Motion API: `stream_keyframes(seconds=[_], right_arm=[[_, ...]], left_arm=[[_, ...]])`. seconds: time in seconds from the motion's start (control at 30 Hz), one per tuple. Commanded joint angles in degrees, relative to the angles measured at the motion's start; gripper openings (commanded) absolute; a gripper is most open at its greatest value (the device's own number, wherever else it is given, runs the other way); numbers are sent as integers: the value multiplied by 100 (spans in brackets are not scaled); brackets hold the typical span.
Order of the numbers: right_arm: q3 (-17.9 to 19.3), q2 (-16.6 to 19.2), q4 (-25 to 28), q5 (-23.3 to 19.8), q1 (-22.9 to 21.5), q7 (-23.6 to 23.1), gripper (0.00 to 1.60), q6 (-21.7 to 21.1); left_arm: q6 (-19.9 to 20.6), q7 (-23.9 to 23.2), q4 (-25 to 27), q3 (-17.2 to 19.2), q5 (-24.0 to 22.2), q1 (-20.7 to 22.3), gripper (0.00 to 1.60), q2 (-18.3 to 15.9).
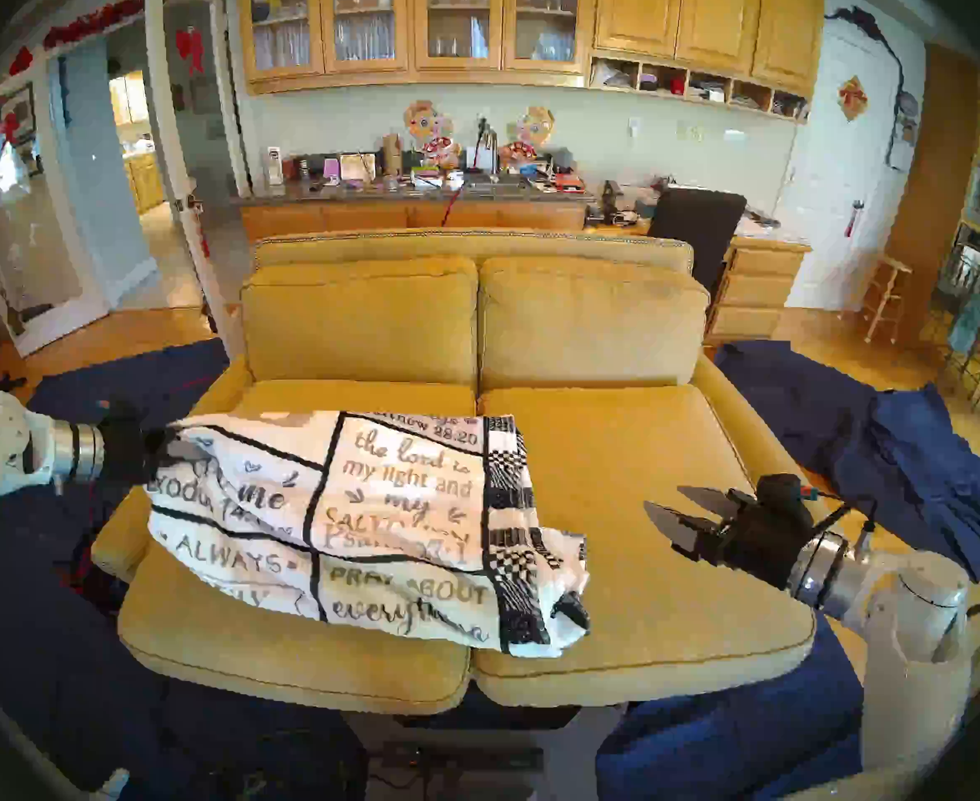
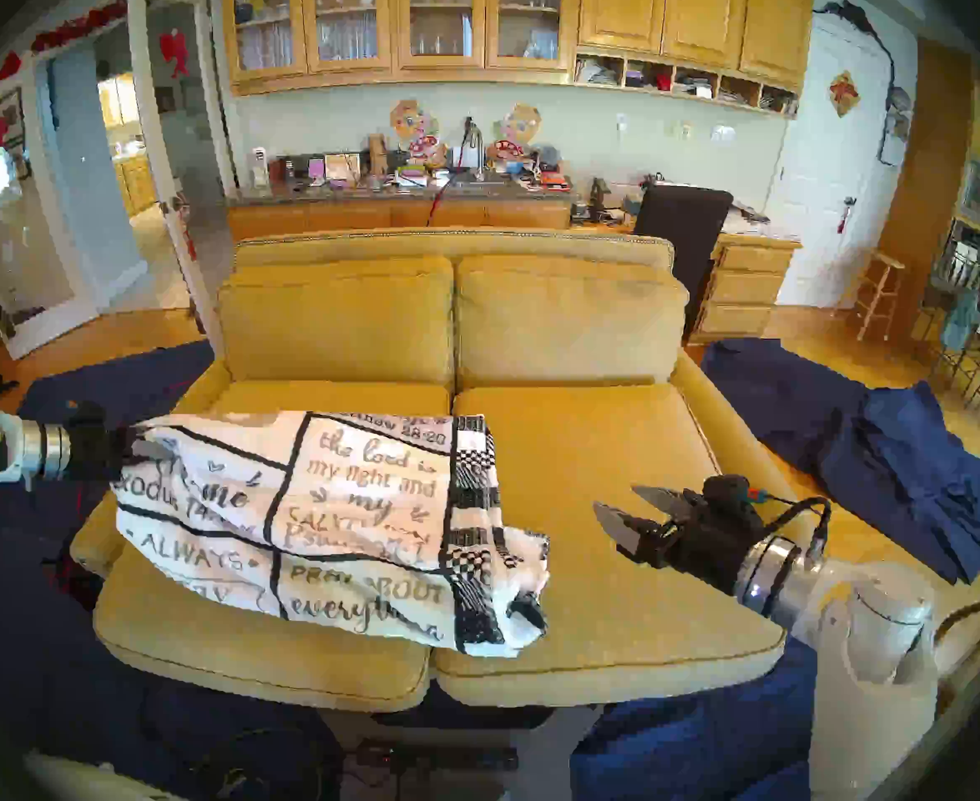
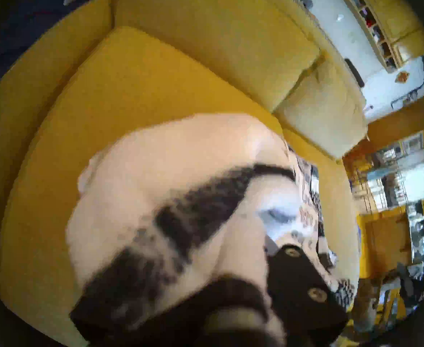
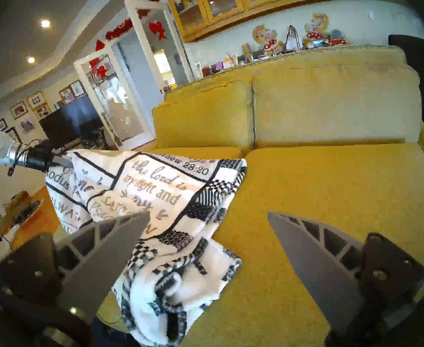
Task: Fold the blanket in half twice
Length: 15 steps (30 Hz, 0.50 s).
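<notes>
One blanket: the blanket (image 1: 360, 522) is bunched, not flat; its near-left end hangs from the left gripper (image 1: 167, 444) and the rest slopes away from that gripper down onto the sofa (image 1: 620, 470), ending in a crumpled checkered border well short of the right gripper (image 1: 675, 508).
Left gripper: clamped on the blanket's edge at the sofa's left side; in its own wrist view the fleece (image 3: 181, 201) fills the frame right at the fingers (image 3: 303, 274), so the pinch looks deep, not a bare corner hold.
Right gripper: wide open and empty, fingers (image 4: 106, 261) spread, pointing toward the blanket's loose end, which lies ahead of it and to its left.
Step in hand: by my reading, lifting one end to shake the cloth out before any fold; neither fold looks done.
Doing it well: the free gripper should take the matching corner of the same edge, not a random bunch from the heap; then both should pull apart until that edge is taut and the cloth hangs clear of the cushion.
Risk: fleece is limp and clings to itself, so a grab into the crumpled border may catch two layers and give a crooked fold.
Around: navy cloths (image 1: 910, 464) lie beyond the sofa, well apart from both grippers.
</notes>
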<state>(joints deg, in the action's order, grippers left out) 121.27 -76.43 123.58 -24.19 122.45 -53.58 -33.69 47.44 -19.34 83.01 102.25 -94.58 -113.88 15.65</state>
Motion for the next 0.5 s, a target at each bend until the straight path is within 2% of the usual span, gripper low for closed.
stream_keyframes(seconds=[0.0,0.17,0.2,0.23,0.27,0.3,0.33,0.37,0.4,0.47], right_arm=[[27,2,137,-42,-69,-19,160,39],[29,0,139,-43,-69,-19,160,40],[29,-1,140,-43,-69,-19,160,40],[30,-2,142,-43,-68,-19,160,40],[31,-3,143,-44,-68,-18,160,41],[31,-4,144,-44,-68,-18,160,41],[31,-4,145,-44,-67,-18,160,41],[31,-5,145,-44,-67,-18,160,41],[31,-5,145,-44,-67,-18,160,41],[31,-4,144,-44,-68,-18,160,41]], left_arm=[[-44,-56,612,7,183,-406,0,201],[-158,59,982,33,380,-685,0,400],[-175,80,1013,40,395,-714,4,429],[-210,113,1046,67,419,-751,23,466],[-236,163,1079,119,423,-800,32,511],[-237,192,1084,134,412,-807,55,526],[-248,249,1071,132,389,-782,67,556],[-261,282,1055,115,381,-751,141,572],[-268,374,1049,132,350,-728,160,601],[-353,577,1059,141,350,-671,160,655]])
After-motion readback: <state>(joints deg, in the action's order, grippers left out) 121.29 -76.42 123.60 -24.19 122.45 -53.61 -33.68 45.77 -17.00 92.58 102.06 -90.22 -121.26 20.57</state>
